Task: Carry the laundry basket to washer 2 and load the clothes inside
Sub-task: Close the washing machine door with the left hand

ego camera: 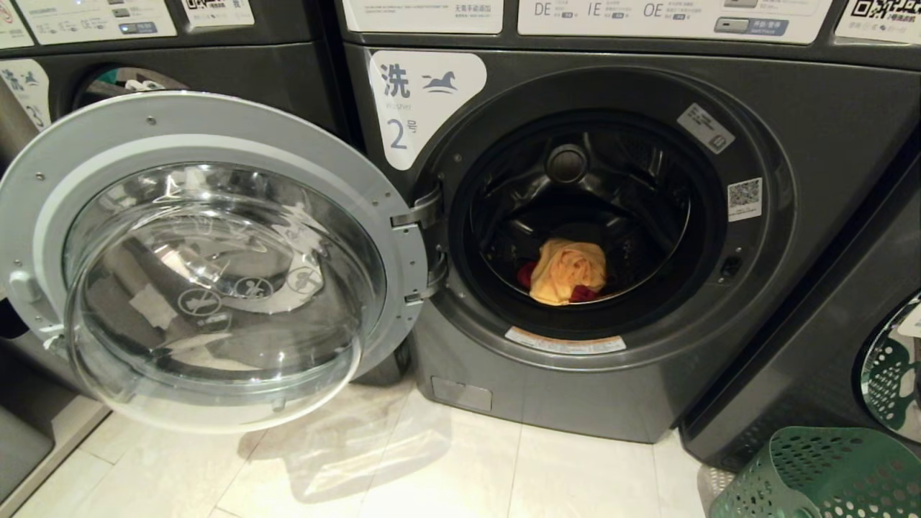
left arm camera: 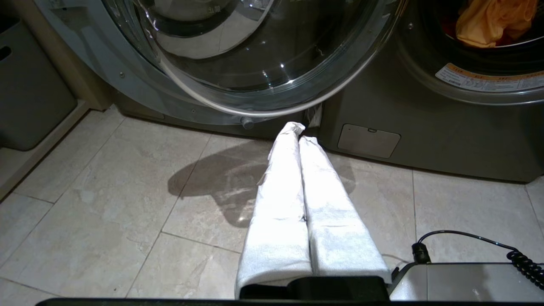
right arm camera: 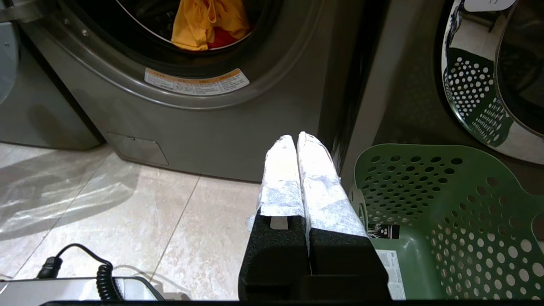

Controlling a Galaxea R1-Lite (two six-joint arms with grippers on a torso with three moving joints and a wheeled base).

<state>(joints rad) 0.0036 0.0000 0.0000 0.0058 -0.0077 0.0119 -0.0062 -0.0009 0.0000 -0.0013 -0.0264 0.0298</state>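
Down at the lower right, the perforated dark green plastic laundry basket (ego camera: 827, 475) stands empty beside washer 2 (ego camera: 611, 237), the dark grey front-loader at centre, round glass door (ego camera: 209, 266) swung wide. Orange and red clothes (ego camera: 568, 272) lie in the drum. Left gripper (left arm camera: 297, 131) and right gripper (right arm camera: 297, 142) are closed, holding nothing. Loading looks done.

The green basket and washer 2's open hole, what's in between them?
Only washer 2's grey front and bare floor tile; right wrist view shows it beside the laundry basket.
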